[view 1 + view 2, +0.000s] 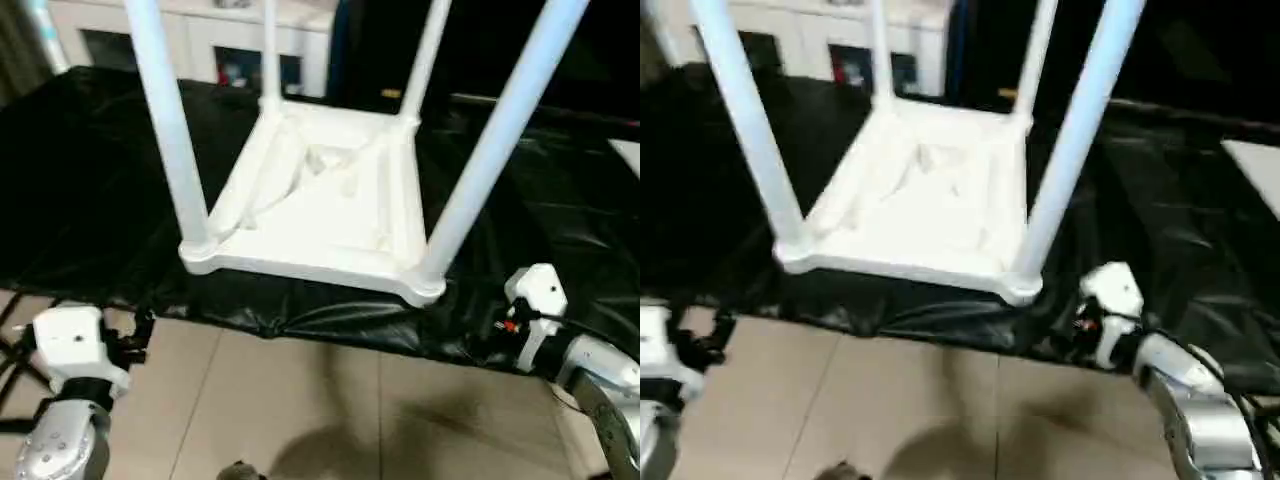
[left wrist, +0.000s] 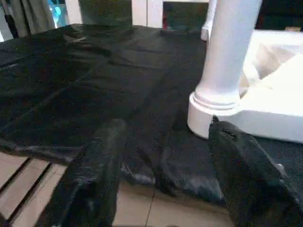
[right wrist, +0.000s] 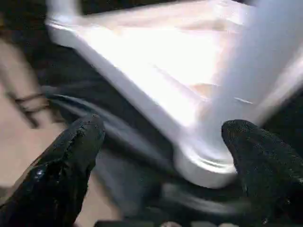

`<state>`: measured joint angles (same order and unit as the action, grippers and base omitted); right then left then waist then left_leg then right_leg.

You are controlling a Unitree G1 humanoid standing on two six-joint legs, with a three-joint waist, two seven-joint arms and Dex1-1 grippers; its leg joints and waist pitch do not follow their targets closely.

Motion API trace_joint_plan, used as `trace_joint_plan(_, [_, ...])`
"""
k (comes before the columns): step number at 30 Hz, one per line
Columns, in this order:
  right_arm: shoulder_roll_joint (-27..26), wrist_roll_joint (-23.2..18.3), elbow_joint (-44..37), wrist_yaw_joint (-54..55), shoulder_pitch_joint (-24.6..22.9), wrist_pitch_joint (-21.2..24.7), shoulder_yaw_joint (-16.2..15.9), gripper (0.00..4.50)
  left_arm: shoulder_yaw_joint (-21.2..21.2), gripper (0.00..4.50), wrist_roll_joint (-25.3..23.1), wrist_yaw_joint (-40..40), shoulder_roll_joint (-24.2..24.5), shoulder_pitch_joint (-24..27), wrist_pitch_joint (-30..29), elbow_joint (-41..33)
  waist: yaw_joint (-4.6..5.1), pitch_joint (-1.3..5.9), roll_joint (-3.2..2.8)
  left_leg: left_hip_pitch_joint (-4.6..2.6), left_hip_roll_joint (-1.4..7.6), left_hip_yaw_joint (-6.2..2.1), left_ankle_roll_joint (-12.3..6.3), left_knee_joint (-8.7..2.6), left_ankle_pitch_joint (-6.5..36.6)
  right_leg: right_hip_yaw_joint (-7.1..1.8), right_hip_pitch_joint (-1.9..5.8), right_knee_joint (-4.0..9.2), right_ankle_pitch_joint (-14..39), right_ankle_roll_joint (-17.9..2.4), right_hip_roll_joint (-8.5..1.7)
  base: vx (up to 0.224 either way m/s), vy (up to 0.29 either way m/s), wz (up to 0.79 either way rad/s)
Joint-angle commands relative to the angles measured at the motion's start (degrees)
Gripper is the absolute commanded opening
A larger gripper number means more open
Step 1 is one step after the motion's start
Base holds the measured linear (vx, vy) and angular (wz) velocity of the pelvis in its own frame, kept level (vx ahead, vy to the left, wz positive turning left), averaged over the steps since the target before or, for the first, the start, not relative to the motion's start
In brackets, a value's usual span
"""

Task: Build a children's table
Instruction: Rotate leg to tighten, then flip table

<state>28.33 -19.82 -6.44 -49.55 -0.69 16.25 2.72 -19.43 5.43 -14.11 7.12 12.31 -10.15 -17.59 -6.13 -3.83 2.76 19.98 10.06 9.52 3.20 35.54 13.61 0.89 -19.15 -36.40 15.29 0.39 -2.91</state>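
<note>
Both my left gripper (image 2: pixel 158 175) and right gripper (image 3: pixel 161 156) are gaping wide, holding nothing. Upturned table (image 1: pixel 330 190) is looking light, stiff, slick plastic; I'm judging the near legs (image 1: pixel 165 120) best to grab low, near sockets.

White tabletop (image 1: pixel 330 215); white legs (image 1: pixel 170 125); black sheet (image 1: pixel 80 190); beige floor tiles (image 1: pixel 300 400)

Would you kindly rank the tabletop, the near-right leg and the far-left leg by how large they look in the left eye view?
1. tabletop, largest, lying upside down on the black sheet.
2. near-right leg, thick and long.
3. far-left leg, thinnest. It stands farther from the camera, so the legs' real sizes may match.
</note>
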Motion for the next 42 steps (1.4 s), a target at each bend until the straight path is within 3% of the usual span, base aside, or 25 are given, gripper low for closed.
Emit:
trace_joint_plan(1, [0.53,-2.15,-1.62,-3.29,0.16,1.79,-2.5,4.5,0.22,3.36,1.63,-2.34,2.25,-3.19,-0.43,2.47,0.64,1.87,0.4,-1.07,3.52,-2.03,0.17,-6.35,18.71,-2.43,-1.04,6.75,20.49,-6.2,-5.09,0.0,0.0,0.0])
trace_joint_plan(2, [0.33,-2.07,-1.44,-3.32,0.4,1.7,-2.93,4.5,0.35,3.45,1.97,-2.93,2.82,-3.92,-1.01,3.16,0.89,2.01,-0.12,-0.59,3.75,-2.32,0.56,-6.7,16.7,-2.29,-0.76,6.47,18.53,-6.35,-5.23,0.0,0.0,0.0])
trace_joint_plan(3, [-0.65,-1.24,-0.36,-2.62,1.42,1.19,-3.74,4.5,0.56,3.45,2.21,-4.1,4.05,-5.61,-1.17,5.17,1.07,2.08,0.45,-0.29,3.76,-2.31,0.75,-6.76,15.78,-2.1,-0.52,6.37,17.13,-6.37,-5.2,0.0,0.0,0.0])
trace_joint_plan(5, [-2.75,0.43,2.35,-0.93,3.67,0.39,-4.8,4.5,0.94,3.64,2.17,-6.12,6.01,-8.29,-1.0,8.36,1.65,2.65,0.35,-0.36,3.41,-2.37,1.79,-6.75,16.08,-1.92,-0.82,5.75,13.7,-6.52,-4.98,0.0,0.0,0.0])
trace_joint_plan(6, [-4.11,1.8,4.18,0.15,5.19,-0.53,-5.61,4.5,0.91,3.77,2.22,-6.64,6.81,-10.13,-0.91,10.35,1.81,2.83,0.46,-0.02,3.37,-2.39,1.92,-6.72,15.21,-1.92,-0.59,5.5,11.71,-6.69,-5.01,0.0,0.0,0.0])
trace_joint_plan(7, [-4.27,1.96,4.39,0.27,5.37,-0.65,-5.7,4.5,0.9,3.85,2.23,-6.69,6.89,-10.35,-0.9,10.58,2.05,3.56,0.63,0.5,3.25,-2.49,1.68,-6.48,9.85,-1.61,-0.07,4.52,4.28,-7.2,-4.85,0.0,0.0,0.0])
trace_joint_plan(9, [-8.52,5.18,10.56,3.98,10.03,-2.82,-7.42,4.5,1.36,3.89,1.55,-7.1,8.97,-15.83,-0.55,16.91,2.39,3.86,0.67,0.13,2.84,-1.98,1.16,-5.92,7.2,-1.56,-0.8,4.19,-1.93,-8.18,-4.54,0.0,0.0,0.0])
trace_joint_plan(11, [-10.26,5.87,12.77,4.48,11.74,-3.88,-8.35,4.5,1.56,4.15,1.58,-7.55,9.6,-18.16,-0.24,19.89,2.37,4.5,0.94,0.29,2.86,-1.6,-0.26,-4.99,0.8,-1.64,-0.27,3.23,-12.36,-10.43,-4.69,0.0,0.0,0.0])
trace_joint_plan(12, [-10.69,5.88,13.19,4.45,12.16,-3.99,-8.68,4.5,1.64,4.23,1.58,-7.66,9.83,-18.79,-0.06,20.78,2.38,4.35,1.02,0.34,2.81,-1.41,-0.94,-4.9,-0.13,-1.66,-0.4,3.14,-14.18,-10.95,-4.61,0.0,0.0,0.0])
trace_joint_plan(14, [-13.39,5.48,15.9,3.73,15.2,-4.34,-11.21,4.5,1.86,4.27,2.48,-9.13,11.38,-23.17,1.06,27.36,2.43,4.22,0.91,0.22,2.61,-1.19,-2.31,-5.01,0.77,-1.65,-0.45,3.2,-12.92,-12.1,-4.62,0.0,0.0,0.0])
trace_joint_plan(18, [-15.22,6.43,19.26,3.1,18.12,-5.26,-12.87,4.5,2.29,4.46,1.71,-9.5,13.05,-26.65,2.19,33.34,2.23,4.25,0.81,0.0,3.27,-1.19,-1.67,-5.16,1.79,-1.68,-0.36,3.05,-12.07,-13.27,-4.95,0.0,0.0,0.0])
trace_joint_plan(22, [-16.9,7.39,22.18,1.13,20.53,-6.86,-14.34,4.5,1.21,4.46,1.36,-6.81,13.38,-29.85,2.41,37.29,1.95,4.22,0.47,-0.14,3.3,-1.05,-0.94,-5.22,3.17,-1.71,-0.37,3.03,-11.92,-14.06,-5.02,0.0,0.0,0.0])
trace_joint_plan(23, [-17.15,7.46,22.41,0.61,20.77,-7.21,-14.57,4.5,0.78,4.21,2.03,-6.88,13.22,-30.37,2.36,37.7,1.81,4.18,0.48,-0.11,3.41,-1.15,-0.77,-5.37,3.77,-1.68,-0.26,3.06,-11.58,-14.12,-5.15,0.0,0.0,0.0])
trace_joint_plan(27, [-18.15,5.87,23.28,-3.21,21.71,-7.77,-16.23,4.5,0.09,4.08,3.44,-5.93,12.88,-32.53,1.57,39.95,1.27,4.17,0.38,-0.25,3.43,-1.14,-0.28,-5.48,5.32,-1.69,-0.37,3.07,-10.11,-14.14,-5.18,0.0,0.0,0.0])
trace_joint_plan(29, [-18.73,6.22,25.03,-4.06,22.83,-8.54,-17.34,4.5,0.34,3.73,3.61,-6.34,13.27,-33.94,3.0,42.58,1.06,4.15,0.85,-0.25,3.45,-1.11,-0.42,-5.5,5.17,-1.69,-0.4,3.19,-9.61,-13.87,-5.28,0.0,0.0,0.0])
trace_joint_plan(30, [-18.73,6.22,25.03,-4.06,22.83,-8.54,-17.34,4.5,0.34,3.73,3.61,-6.34,13.27,-33.94,3.0,42.58,0.96,4.13,0.72,-0.24,3.44,-1.16,-0.36,-5.51,5.07,-1.72,-0.43,3.11,-9.42,-13.96,-5.35,0.0,0.0,0.0])
trace_joint_plan(32, [-19.78,7.43,27.99,-3.42,24.54,-10.25,-17.46,4.5,0.57,3.69,3.73,-6.51,13.4,-35.57,3.53,44.42,0.81,4.13,1.16,-0.26,3.41,-1.06,-0.12,-5.6,5.28,-1.7,-0.47,3.2,-8.26,-14.11,-5.35,0.0,0.0,0.0])
trace_joint_plan(34, [-20.5,7.84,29.95,-3.03,25.8,-11.18,-16.98,4.5,0.75,3.49,3.73,-6.51,13.54,-36.63,3.73,45.39,0.64,4.13,0.81,-0.38,3.49,-1.09,0.24,-5.64,5.29,-1.69,-0.63,3.12,-7.9,-14.18,-5.45,0.0,0.0,0.0])
trace_joint_plan(36, [-20.78,8.04,30.82,-2.94,26.29,-11.68,-16.77,4.5,0.7,3.27,3.94,-6.56,13.44,-37.03,3.88,45.7,0.56,4.15,0.89,-0.33,3.5,-1.1,0.27,-5.62,4.72,-1.67,-0.58,3.03,-8.97,-14.16,-5.46,0.0,0.0,0.0])
trace_joint_plan(38, [-21.27,8.58,32.54,-2.77,27.18,-12.61,-16.66,4.5,0.78,3.17,4.53,-6.88,13.43,-37.91,4.21,46.43,0.42,4.32,0.23,-0.37,3.39,-1.13,0.41,-5.5,3.7,-1.61,-0.54,2.78,-11.3,-14.15,-5.4,0.0,0.0,0.0])
trace_joint_plan(42, [-21.3,8.54,33.39,-2.55,27.3,-13.48,-16.67,4.5,0.33,2.85,5.87,-6.88,12.86,-39.28,3.96,47.37,0.26,4.33,0.47,-0.24,3.28,-1.04,0.44,-5.42,2.94,-1.59,-0.29,2.69,-13.7,-14.3,-5.35,0.0,0.0,0.0])
